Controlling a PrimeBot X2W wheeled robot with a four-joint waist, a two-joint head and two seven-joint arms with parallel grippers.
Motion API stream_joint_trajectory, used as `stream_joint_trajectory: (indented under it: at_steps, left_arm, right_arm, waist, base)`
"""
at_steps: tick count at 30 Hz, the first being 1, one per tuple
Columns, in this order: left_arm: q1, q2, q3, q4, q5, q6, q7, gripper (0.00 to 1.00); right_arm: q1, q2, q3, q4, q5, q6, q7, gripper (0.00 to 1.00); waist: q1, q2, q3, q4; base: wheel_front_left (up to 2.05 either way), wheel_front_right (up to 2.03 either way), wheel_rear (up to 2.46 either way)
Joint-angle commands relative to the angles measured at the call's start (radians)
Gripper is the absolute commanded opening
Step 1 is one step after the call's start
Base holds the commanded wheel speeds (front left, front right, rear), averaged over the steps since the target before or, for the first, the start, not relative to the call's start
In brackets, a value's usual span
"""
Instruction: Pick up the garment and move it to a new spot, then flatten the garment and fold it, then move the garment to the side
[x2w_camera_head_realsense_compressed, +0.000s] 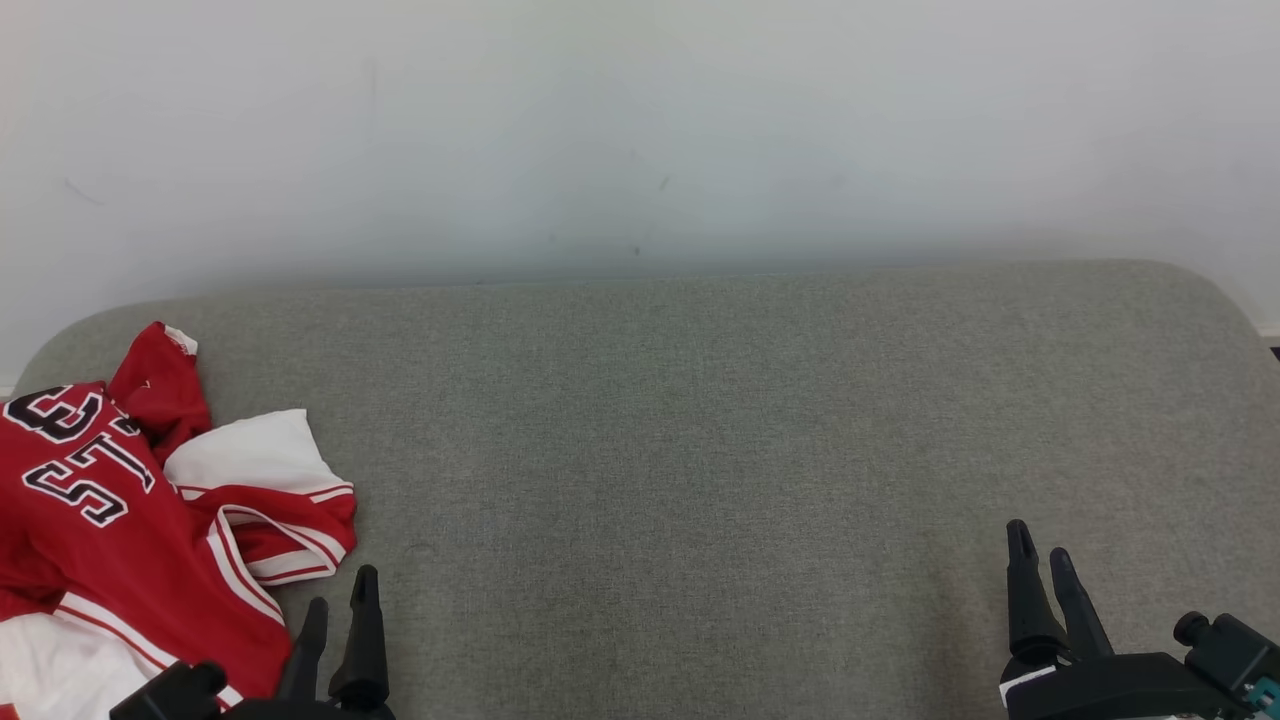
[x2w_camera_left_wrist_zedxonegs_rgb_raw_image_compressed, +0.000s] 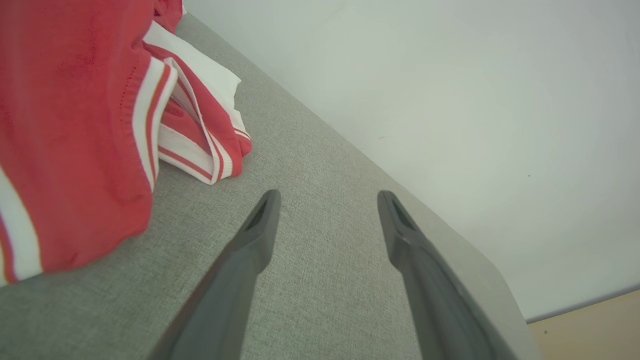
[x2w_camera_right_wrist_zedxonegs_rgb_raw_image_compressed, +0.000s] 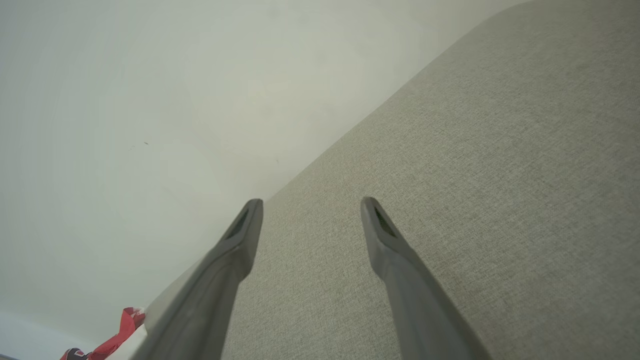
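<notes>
1. So, the jersey is bunched up in the lower left of the head view. It sits at the left end of the grey cloth-covered tabletop and runs off the left edge of the frame. It's red with white panels, striped trim and some black-and-white lettering on top.
2. The left tool is at the bottom of the head view, just right of the jersey's lower edge, fingers pointing up the frame.
3. In the left wrist view, that left tool has its fingers spread with a clear gap and nothing between them. They're over bare tabletop. The jersey fills the upper left of that frame, close to the left finger but not touching it.
4. The right tool is down in the lower right corner of the head view, well apart from the jersey.
5. In the right wrist view, the right tool is spread too and empty, over plain tabletop. A little red scrap of the jersey peeks in at the bottom left.
6. Behind the tabletop is a plain pale wall. A strip of tan floor shows in the lower right of the left wrist view.
</notes>
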Motion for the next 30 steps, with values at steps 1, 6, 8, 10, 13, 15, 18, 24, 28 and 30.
stream_joint_trajectory:
  at_steps: [1,6,8,10,13,15,18,24,28,30]
  left_arm:
    - [-0.004,0.007,-0.003,-0.014,0.041,0.002,-0.009,1.00]
    - [0.001,0.008,-0.013,-0.025,0.136,0.011,-0.024,1.00]
    - [0.005,0.008,-0.017,-0.027,0.169,0.014,-0.030,1.00]
    - [0.007,0.008,-0.020,-0.025,0.182,0.014,-0.033,1.00]
    - [0.008,0.008,-0.027,-0.022,0.229,0.018,-0.041,1.00]
    - [0.009,0.008,-0.035,-0.026,0.269,0.021,-0.049,1.00]
    - [0.011,0.009,-0.043,-0.031,0.306,0.024,-0.057,1.00]
    - [0.012,0.009,-0.049,-0.036,0.364,0.024,-0.071,1.00]
    - [0.014,0.009,-0.050,-0.044,0.397,0.026,-0.081,1.00]
    - [0.018,0.009,-0.049,-0.042,0.408,0.028,-0.086,1.00]
  right_arm:
    - [-0.007,-0.004,0.000,-0.008,-0.029,0.002,-0.008,1.00]
    - [-0.006,-0.004,0.000,0.000,-0.104,0.002,-0.024,1.00]
    - [-0.005,-0.004,-0.002,0.003,-0.129,0.002,-0.029,1.00]
    - [-0.005,-0.004,-0.003,0.004,-0.143,0.002,-0.032,1.00]
    - [-0.005,-0.004,-0.003,0.006,-0.175,0.003,-0.040,1.00]
    - [-0.002,-0.004,-0.003,0.006,-0.207,0.003,-0.048,1.00]
    - [0.000,-0.004,-0.004,0.009,-0.238,0.003,-0.056,1.00]
    - [0.002,-0.004,0.002,0.012,-0.297,0.003,-0.070,1.00]
    - [0.004,-0.004,0.005,0.014,-0.338,0.003,-0.080,1.00]
    - [0.005,-0.004,0.006,0.016,-0.357,0.003,-0.085,1.00]
  waist:
    - [-0.0001,0.0000,0.000,0.000]
    - [-0.0001,0.0000,0.001,0.003]
    - [-0.0001,0.0000,0.001,0.004]
    - [-0.0001,0.0000,0.001,0.004]
    - [-0.0001,0.0000,0.001,0.005]
    - [-0.0001,0.0000,0.001,0.006]
    - [-0.0001,0.0000,0.001,0.008]
    - [-0.0001,0.0000,0.000,0.010]
    - [-0.0001,0.0000,-0.001,0.013]
    - [-0.0001,0.0000,-0.002,0.014]
  base:
    - [0.00,0.00,0.00]
    - [0.00,0.00,0.00]
    - [0.00,0.00,0.00]
    - [0.00,0.00,0.00]
    - [0.00,0.00,0.00]
    - [0.00,0.00,0.00]
    - [0.00,0.00,0.00]
    - [0.00,0.00,0.00]
    - [0.00,0.00,0.00]
    - [0.00,0.00,0.00]
